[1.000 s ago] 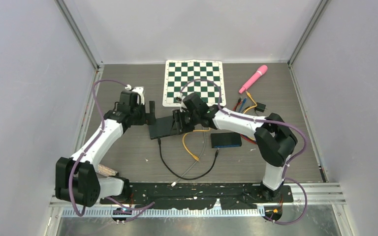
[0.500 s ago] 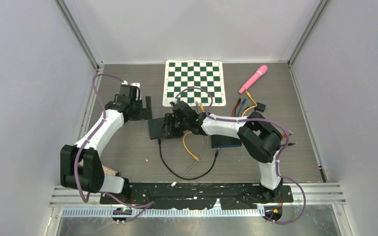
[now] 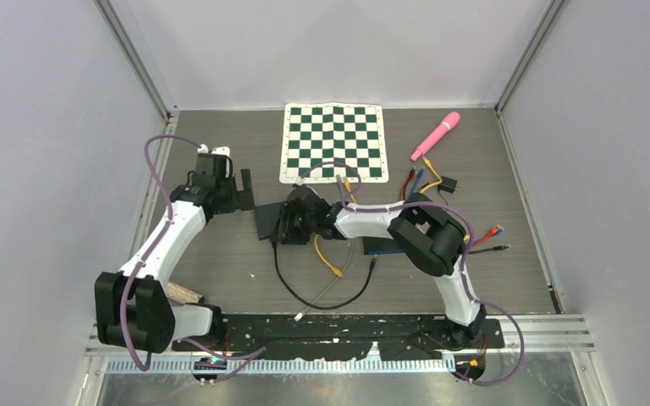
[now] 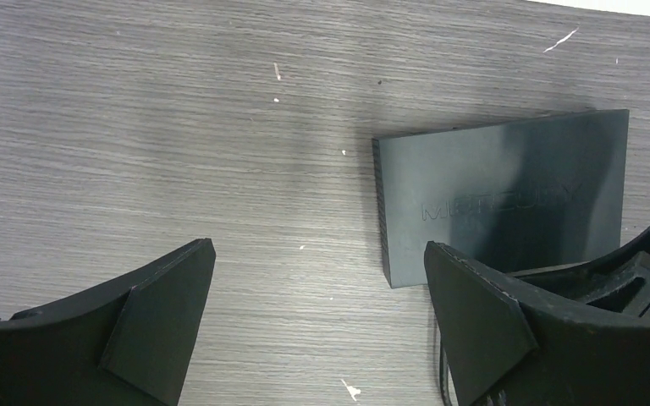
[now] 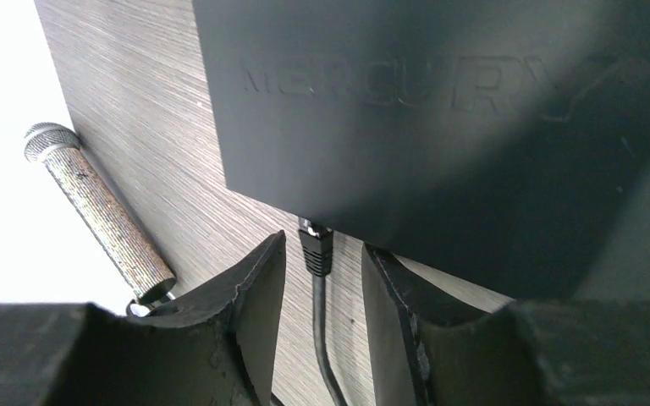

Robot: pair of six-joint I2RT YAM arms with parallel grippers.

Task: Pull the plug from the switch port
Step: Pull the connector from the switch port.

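Nearest me, one black cable [image 3: 322, 296] loops on the desk [image 3: 220, 262] and runs up to the one plug [image 5: 315, 251]. The plug is seated in the near edge of the switch [image 5: 440, 127].

The right gripper [image 5: 322, 254] straddles that plug. Its fingers [image 5: 258, 283] stand apart with a gap on each side, and nothing is grasped.

Judgement: close squarely on the plug body, not the cable, then draw straight back along the port line. A slanted pull may drag the light switch.

The left gripper [image 4: 317, 254] hangs just left of the switch, fingers spread wide and empty. I would press it on the casing as a brace.

Count: two arms, one switch, one plug in it, one yellow cable [image 3: 328, 254], one grey cable [image 5: 101, 207].

Farther: one chequered mat [image 3: 334, 142], one pink wand [image 3: 437, 135], and a cable bunch [image 3: 419, 179] I cannot count.
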